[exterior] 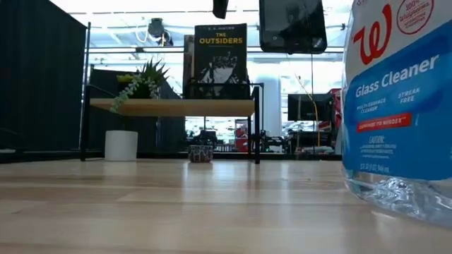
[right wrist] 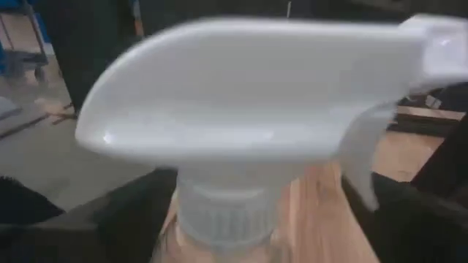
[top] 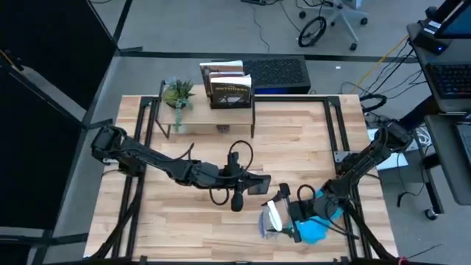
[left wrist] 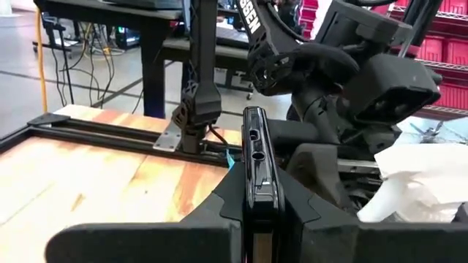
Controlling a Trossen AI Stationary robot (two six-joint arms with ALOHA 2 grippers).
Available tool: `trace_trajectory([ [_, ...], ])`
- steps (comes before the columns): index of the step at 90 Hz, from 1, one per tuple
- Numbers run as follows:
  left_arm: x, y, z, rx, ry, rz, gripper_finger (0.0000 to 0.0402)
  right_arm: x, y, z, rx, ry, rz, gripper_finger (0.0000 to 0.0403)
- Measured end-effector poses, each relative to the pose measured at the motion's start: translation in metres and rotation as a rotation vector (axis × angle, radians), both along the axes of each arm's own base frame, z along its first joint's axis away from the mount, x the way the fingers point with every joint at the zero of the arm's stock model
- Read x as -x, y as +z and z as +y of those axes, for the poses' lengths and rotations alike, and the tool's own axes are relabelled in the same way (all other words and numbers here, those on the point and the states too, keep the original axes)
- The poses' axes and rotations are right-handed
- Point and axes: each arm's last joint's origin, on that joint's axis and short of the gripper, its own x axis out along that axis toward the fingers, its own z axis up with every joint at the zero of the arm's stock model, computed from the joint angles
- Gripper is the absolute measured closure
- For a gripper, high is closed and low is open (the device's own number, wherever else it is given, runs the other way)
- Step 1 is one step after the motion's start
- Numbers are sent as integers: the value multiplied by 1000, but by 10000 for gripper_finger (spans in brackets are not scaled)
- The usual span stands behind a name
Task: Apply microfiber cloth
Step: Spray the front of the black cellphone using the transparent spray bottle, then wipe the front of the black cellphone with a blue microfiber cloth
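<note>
cloth (top: 316, 230) lies near the table's (top: 184, 213) front right corner. left gripper (top: 254, 184) grips the phone (top: 259, 184); right gripper (top: 291, 213) is open around the bottle's spray head. wiping not begun; next, probably leave bottle, take cloth.

High overhead; low tabletop-level; both show spray bottle (exterior: 399, 106).

Both arms are matte black, jointed in chunky rounded segments, with looping black cables at the wrists and white lettering on one link.
</note>
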Motion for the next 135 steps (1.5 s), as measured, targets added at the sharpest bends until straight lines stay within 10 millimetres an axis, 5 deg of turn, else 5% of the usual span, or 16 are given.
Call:
trace_trajectory([
  [45, 16, 15, 7, -50, 18, 72, 388, 46, 29, -32, -146, -37, 230, 30],
  [70, 20, 4, 8, -64, 35, 193, 388, 62, 27, -42, -323, -67, 418, 30],
  [85, 24, -4, 5, -50, 37, 281, 388, 69, 13, -36, -421, -114, 577, 30],
  [101, 39, 0, -4, -52, 12, 350, 388, 58, -25, -18, -343, -196, 702, 30],
  [135, 95, 41, -6, -49, 56, 376, 388, 12, -76, -5, -340, -254, 673, 30],
])
